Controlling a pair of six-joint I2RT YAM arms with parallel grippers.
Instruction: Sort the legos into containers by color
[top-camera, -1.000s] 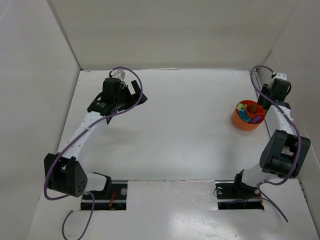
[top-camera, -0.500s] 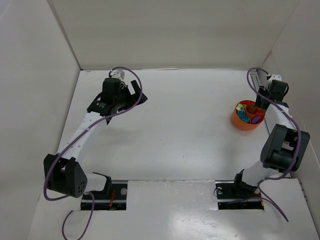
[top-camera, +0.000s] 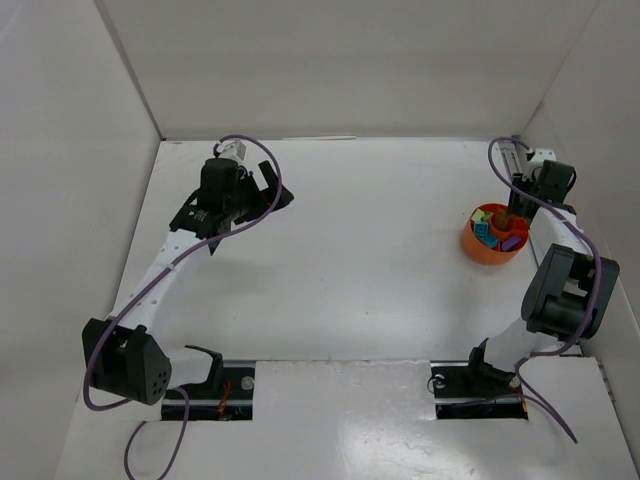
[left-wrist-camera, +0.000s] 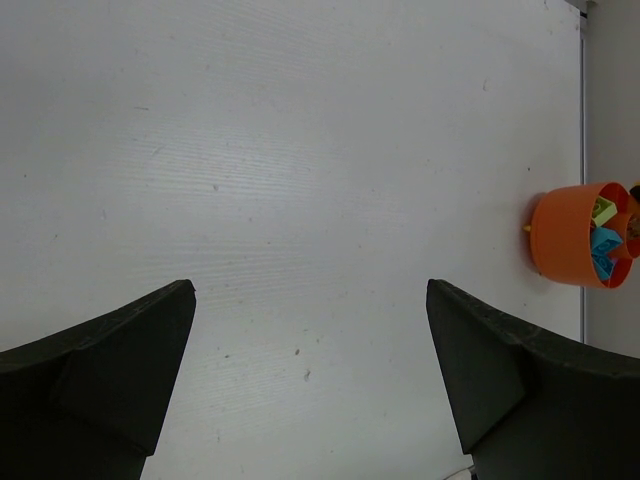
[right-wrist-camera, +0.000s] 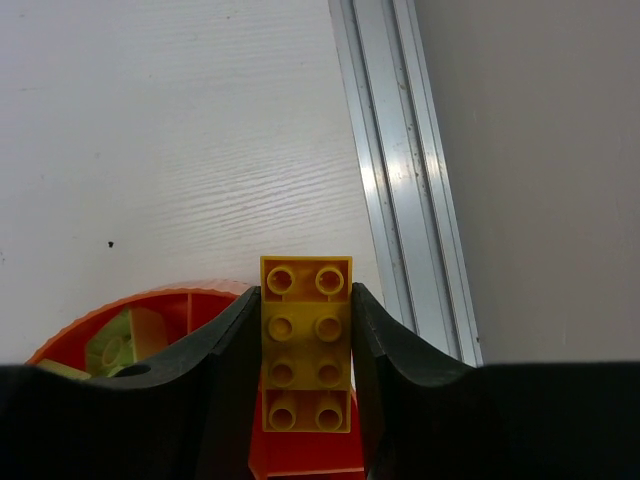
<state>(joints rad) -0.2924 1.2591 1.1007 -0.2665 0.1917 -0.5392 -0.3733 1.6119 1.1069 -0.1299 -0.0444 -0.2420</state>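
The orange bowl (top-camera: 481, 250) stands at the table's right side, near the wall. Teal (top-camera: 487, 233), purple (top-camera: 512, 241) and pale green (top-camera: 482, 213) legos lie in its compartments. My right gripper (top-camera: 512, 207) hangs over the bowl's far rim. It is shut on a yellow lego (right-wrist-camera: 305, 345), studs facing the wrist camera, with the bowl's rim (right-wrist-camera: 160, 298) just below. A pale green lego (right-wrist-camera: 115, 350) shows inside. My left gripper (top-camera: 276, 191) stands open at the far left with nothing between its fingers; its wrist view shows the bowl (left-wrist-camera: 562, 240) far to the right.
An aluminium rail (right-wrist-camera: 400, 180) runs along the right wall just beyond the bowl. White walls enclose the table on the left, back and right. Purple cables loop over both arms.
My right gripper has edged left over the bowl with the yellow lego still in it. The left arm has shifted slightly, its gripper still open.
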